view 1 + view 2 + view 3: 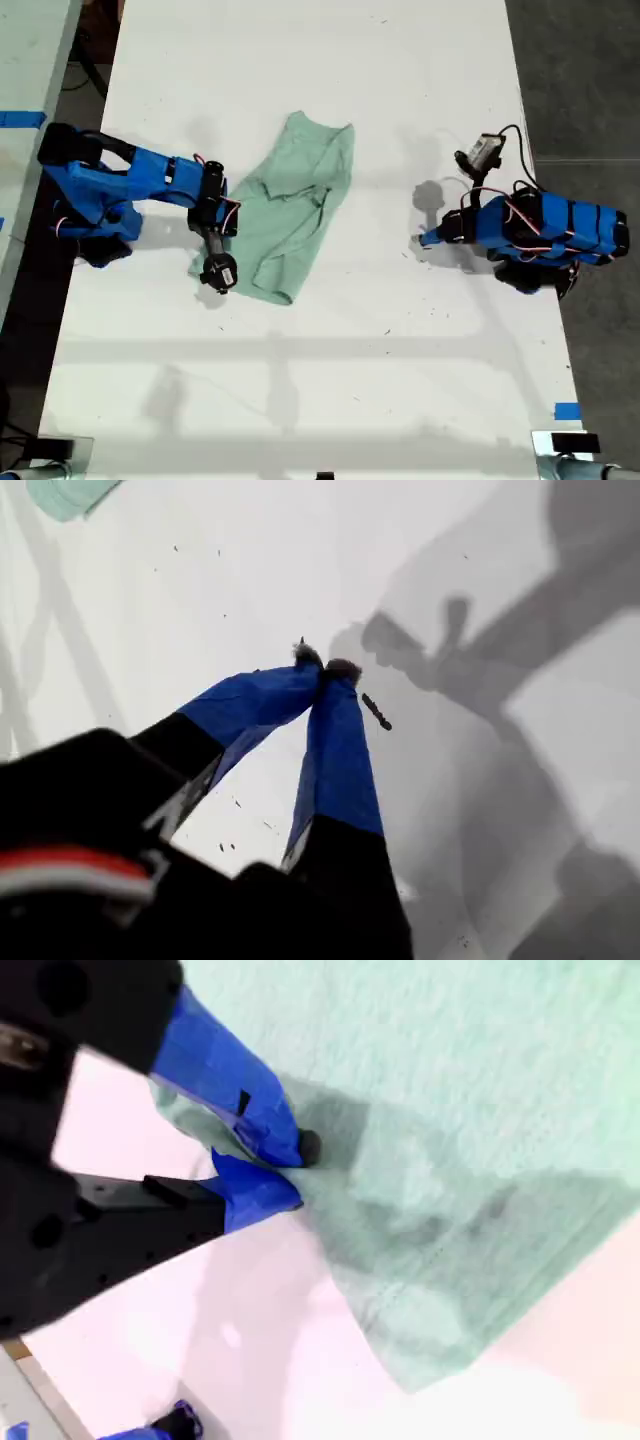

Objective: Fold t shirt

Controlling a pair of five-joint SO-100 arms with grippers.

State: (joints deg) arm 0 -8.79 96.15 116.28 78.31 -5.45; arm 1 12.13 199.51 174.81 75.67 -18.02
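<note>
Mint-green, wrinkled, the t shirt (296, 205) lies mid-table (300, 60). My second gripper (290, 1170), at the exterior view's left, is pinched on its edge. My first gripper (325, 667), well apart at the exterior view's right, is clenched on nothing above bare tabletop, nothing between them.

Overhead camera, two wrist cameras

Exterior view looks straight down on the white table (300, 60); both wrist views look closely along their jaws, sharing the t shirt (295, 205).
</note>
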